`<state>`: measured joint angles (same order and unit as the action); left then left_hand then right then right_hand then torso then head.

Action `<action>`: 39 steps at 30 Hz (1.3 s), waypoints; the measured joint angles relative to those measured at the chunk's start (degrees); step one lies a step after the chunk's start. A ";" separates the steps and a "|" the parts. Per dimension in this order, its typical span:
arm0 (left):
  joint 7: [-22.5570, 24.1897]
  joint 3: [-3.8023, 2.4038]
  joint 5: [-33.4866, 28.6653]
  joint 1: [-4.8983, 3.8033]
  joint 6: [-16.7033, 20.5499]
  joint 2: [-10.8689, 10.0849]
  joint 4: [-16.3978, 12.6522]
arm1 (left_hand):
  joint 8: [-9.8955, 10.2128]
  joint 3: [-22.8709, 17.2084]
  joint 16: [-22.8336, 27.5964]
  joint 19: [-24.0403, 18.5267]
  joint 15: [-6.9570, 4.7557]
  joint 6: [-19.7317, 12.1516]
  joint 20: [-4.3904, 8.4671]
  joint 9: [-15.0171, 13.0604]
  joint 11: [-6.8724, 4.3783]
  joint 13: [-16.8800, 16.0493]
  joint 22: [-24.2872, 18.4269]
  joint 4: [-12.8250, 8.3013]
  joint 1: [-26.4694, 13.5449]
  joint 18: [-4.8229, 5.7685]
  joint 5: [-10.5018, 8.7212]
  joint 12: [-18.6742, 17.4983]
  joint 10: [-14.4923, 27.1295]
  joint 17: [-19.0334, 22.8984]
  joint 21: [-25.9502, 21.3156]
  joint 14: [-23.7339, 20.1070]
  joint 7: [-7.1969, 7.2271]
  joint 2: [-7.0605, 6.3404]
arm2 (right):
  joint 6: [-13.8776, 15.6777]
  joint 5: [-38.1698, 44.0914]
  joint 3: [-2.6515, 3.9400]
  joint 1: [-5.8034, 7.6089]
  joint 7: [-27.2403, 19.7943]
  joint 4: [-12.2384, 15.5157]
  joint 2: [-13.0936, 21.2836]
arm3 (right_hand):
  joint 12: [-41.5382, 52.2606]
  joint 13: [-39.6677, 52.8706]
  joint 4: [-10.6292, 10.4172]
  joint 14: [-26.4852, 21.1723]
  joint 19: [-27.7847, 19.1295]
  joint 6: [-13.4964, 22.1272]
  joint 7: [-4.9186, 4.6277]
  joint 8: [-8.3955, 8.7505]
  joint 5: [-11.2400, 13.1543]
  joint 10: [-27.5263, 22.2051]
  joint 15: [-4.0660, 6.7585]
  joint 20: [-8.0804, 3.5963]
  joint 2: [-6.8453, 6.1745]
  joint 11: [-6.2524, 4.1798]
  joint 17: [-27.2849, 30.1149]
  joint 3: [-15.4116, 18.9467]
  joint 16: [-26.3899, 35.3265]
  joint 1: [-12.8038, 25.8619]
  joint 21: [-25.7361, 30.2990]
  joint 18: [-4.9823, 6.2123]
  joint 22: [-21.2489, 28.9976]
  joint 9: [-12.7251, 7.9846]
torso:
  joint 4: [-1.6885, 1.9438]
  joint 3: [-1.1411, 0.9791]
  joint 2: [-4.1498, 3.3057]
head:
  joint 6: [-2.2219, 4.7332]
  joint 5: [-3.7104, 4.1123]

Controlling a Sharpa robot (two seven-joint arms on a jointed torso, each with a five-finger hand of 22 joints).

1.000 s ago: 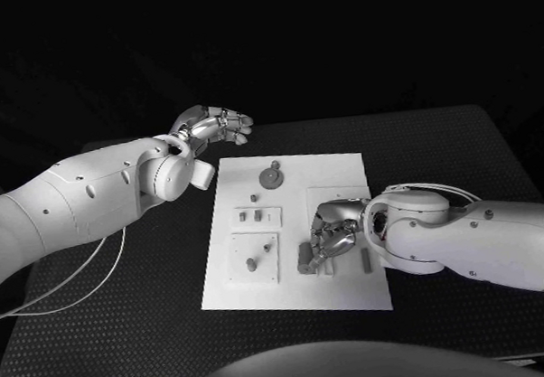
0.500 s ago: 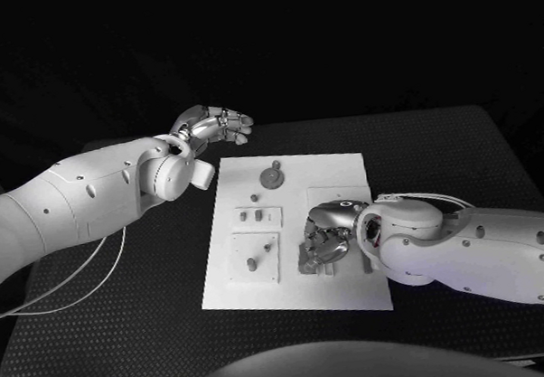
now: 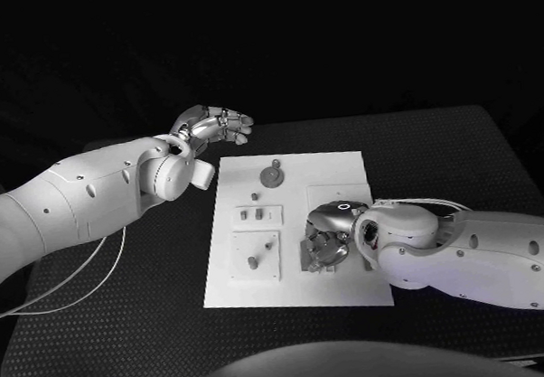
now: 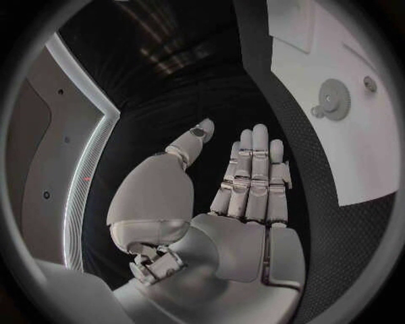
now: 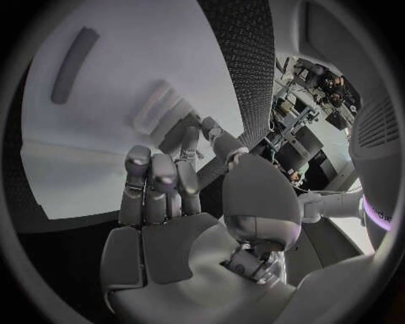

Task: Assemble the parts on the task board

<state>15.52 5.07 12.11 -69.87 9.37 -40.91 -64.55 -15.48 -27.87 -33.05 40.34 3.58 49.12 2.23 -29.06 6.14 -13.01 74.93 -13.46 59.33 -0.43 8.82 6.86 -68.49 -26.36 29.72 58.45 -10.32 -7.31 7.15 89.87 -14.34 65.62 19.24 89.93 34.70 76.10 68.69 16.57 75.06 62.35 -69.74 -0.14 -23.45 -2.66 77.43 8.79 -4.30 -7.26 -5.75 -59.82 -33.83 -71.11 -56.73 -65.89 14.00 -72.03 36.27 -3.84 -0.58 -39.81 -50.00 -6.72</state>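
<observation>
The right hand (image 5: pixel 181 196) hangs over the white board (image 5: pixel 127 88), fingers (image 5: pixel 139 179) bent toward it, thumb beside them. A long grey part (image 5: pixel 74 64) lies on the board, apart from the hand. Whether the fingers pinch anything is unclear

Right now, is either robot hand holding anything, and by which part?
Left robot hand: nothing, fingers spread. Right robot hand, on the white task board: cannot be told.

One white task board (image 3: pixel 332 169), one gear (image 3: pixel 271 179), two robot hands.
</observation>
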 measured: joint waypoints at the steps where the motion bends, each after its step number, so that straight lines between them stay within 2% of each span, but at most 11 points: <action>1: 0.00 0.00 0.00 0.00 0.00 -0.01 0.00 | 0.00 0.00 0.00 0.00 0.00 0.00 0.00 0.00 0.00 0.00 0.00 0.00 0.00 -0.01 0.00 0.00 0.00 0.00 0.00 0.00 0.00 0.00 | 0.00 0.24 0.04 0.05 0.11 -0.19 0.07 | 0.00 0.09 0.12 0.00 0.00 0.00 0.00 0.00 0.00 0.00 0.00 0.00 0.23 0.00 0.00 -0.20 0.00 -0.23 0.00 0.02 0.00 0.04 | -0.01 0.00 0.00 | 0.00 0.00; 18: -0.04 0.00 0.00 0.00 0.00 -0.05 -0.02 | 0.00 0.00 0.00 0.00 0.00 0.00 0.00 -0.01 0.00 -0.01 -0.01 0.00 0.00 0.00 0.00 0.00 0.00 -0.13 0.00 0.00 0.00 0.00 | -1.12 0.59 0.21 0.06 0.25 -0.92 -0.42 | -0.35 0.25 0.20 0.00 -0.01 -0.02 0.02 -0.29 0.00 0.18 -0.01 0.02 -0.30 0.21 0.00 -0.27 0.00 0.30 -0.21 0.09 0.00 0.14 | -0.02 0.07 0.04 | 0.00 -0.09; 21: -0.05 0.00 0.00 0.00 0.00 -0.08 -0.02 | 0.00 0.00 0.02 0.00 0.00 0.00 0.00 -0.01 0.00 -0.01 -0.01 0.00 0.00 -0.01 0.00 0.00 0.00 -0.13 0.00 0.00 0.00 0.00 | -1.18 0.40 0.22 0.06 0.23 -1.04 -0.37 | -0.70 0.11 0.20 -0.01 -0.01 -0.02 0.03 -0.29 0.00 0.18 -0.01 0.02 -0.92 0.22 0.05 -0.27 0.00 0.92 -0.21 0.09 0.00 0.14 | -0.02 0.08 0.06 | 0.00 -0.10; 23: -0.06 0.00 0.00 0.00 0.00 -0.08 -0.02 | 0.00 0.00 0.22 0.00 0.00 0.00 0.00 -0.01 0.00 -0.01 -0.01 0.00 0.00 0.00 0.00 0.00 0.00 -0.14 0.00 0.00 0.00 0.00 | -1.15 0.28 0.23 0.06 0.23 -1.17 -0.29 | -0.95 -0.10 0.18 0.00 -0.01 -0.02 0.03 -0.29 0.00 0.18 -0.01 0.02 -1.49 0.22 0.07 -0.26 0.00 1.49 -0.21 0.09 0.00 0.14 | -0.03 0.10 0.06 | 0.00 -0.10; 28: -0.09 0.00 0.00 0.00 0.00 -0.14 -0.01 | 0.00 0.00 0.22 0.00 0.00 0.00 0.00 -0.01 0.00 -0.01 -0.02 0.00 0.00 0.00 0.00 0.00 0.00 -0.18 0.00 0.00 0.00 0.00 | -0.43 -0.05 0.19 0.05 0.15 -1.27 0.57 | -2.59 -1.29 -0.63 -0.01 0.06 0.51 -0.48 -0.29 -0.01 -0.39 -0.01 0.10 -4.07 0.51 0.24 0.55 0.00 4.08 -0.21 0.12 0.24 0.13 | -0.04 0.10 0.07 | 0.00 -0.02; 30: -0.10 0.01 0.00 0.00 0.00 -0.16 -0.01 | 0.00 0.00 0.22 0.00 0.00 0.00 0.00 -0.01 0.00 -0.01 -0.02 0.00 0.00 0.00 0.00 0.00 0.00 -0.18 0.00 0.00 0.00 0.00 | 0.40 -0.30 0.18 0.05 0.02 -1.12 1.28 | -3.68 -2.43 -1.03 -0.01 0.06 0.97 -0.73 -0.29 -0.01 -1.40 -0.01 0.10 -5.59 0.51 0.30 0.93 0.00 5.16 -0.21 0.13 0.36 0.11 | -0.05 0.10 0.07 | 0.00 0.02; 32: -0.11 0.01 0.00 0.00 0.00 -0.18 0.01 | 0.00 0.00 0.22 0.00 0.00 0.00 0.00 -0.01 0.00 -0.01 -0.02 0.00 0.00 0.00 0.00 0.00 0.00 -0.18 0.00 0.00 0.00 0.00 | 1.55 -0.68 0.18 0.05 -0.26 -0.67 2.02 | -4.07 -2.80 -1.10 -0.01 0.06 1.02 -0.78 -0.29 -0.01 -1.69 -0.01 0.10 -6.12 0.63 0.31 1.00 0.22 5.68 -0.21 0.13 0.38 0.06 | -0.08 0.09 0.07 | 0.00 0.03; 34: -0.12 0.01 0.00 0.00 0.00 -0.22 0.02 | 0.00 0.00 0.22 0.00 0.00 0.00 0.00 -0.01 0.00 -0.01 -0.02 0.00 0.00 0.00 0.00 0.00 0.00 -0.18 0.00 0.00 0.00 0.00 | 2.86 -1.10 0.18 0.09 -0.66 -0.04 2.73 | -6.71 -5.68 -1.33 -0.01 -0.24 2.19 -1.01 0.06 -0.23 -4.13 -0.01 0.40 -8.10 0.87 0.39 2.71 0.42 7.66 -0.21 0.14 0.49 -0.13 | -0.09 0.08 0.08 | 0.00 0.03; 35: -0.12 0.01 0.00 0.00 0.00 -0.24 0.02 | 0.00 0.00 0.22 0.00 0.00 0.00 0.00 -0.01 0.00 -0.01 -0.02 0.00 0.00 0.00 0.00 0.00 0.00 -0.18 0.00 0.00 0.00 0.00 | 3.80 -1.38 0.18 0.16 -0.95 0.34 3.17 | -8.02 -7.00 -1.13 -0.01 -0.25 2.85 -1.15 0.33 -0.23 -5.33 -0.01 0.41 -8.52 0.98 0.44 3.30 0.60 8.17 -0.18 0.15 0.57 -0.23 | -0.11 0.04 0.09 | 0.00 0.03; 39: -0.13 0.01 0.00 0.00 0.00 -0.26 0.05 | 0.00 0.00 0.22 0.00 0.00 0.00 0.00 0.04 0.00 -0.01 -0.02 0.00 0.00 0.00 0.00 0.00 0.00 -0.24 0.00 0.00 0.00 0.00 | 7.22 -2.67 0.19 1.02 -2.16 1.55 4.84 | -10.91 -9.16 -0.12 -0.60 -0.68 4.62 -1.76 0.61 -0.23 -8.10 0.38 0.19 -8.66 1.44 0.50 6.16 1.05 10.56 0.43 0.16 1.01 -0.37 | -0.14 0.00 0.09 | 0.00 0.08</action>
<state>15.38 5.08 12.10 -69.87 9.37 -41.17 -64.50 -15.48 -27.87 -32.83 40.34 3.57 49.12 2.23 -29.02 6.14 -13.03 74.91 -13.46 59.33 -0.43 8.82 6.86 -68.49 -26.59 29.72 58.45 -10.33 -7.31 14.37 87.20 -14.15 66.63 17.07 91.48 39.54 65.19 59.54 16.45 74.45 61.66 -65.11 -1.90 -22.84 -2.89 69.33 9.17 -4.11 -15.92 -4.31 -59.32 -27.67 -70.07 -46.16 -65.46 14.16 -71.02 35.90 -3.98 -0.58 -39.73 -50.00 -6.64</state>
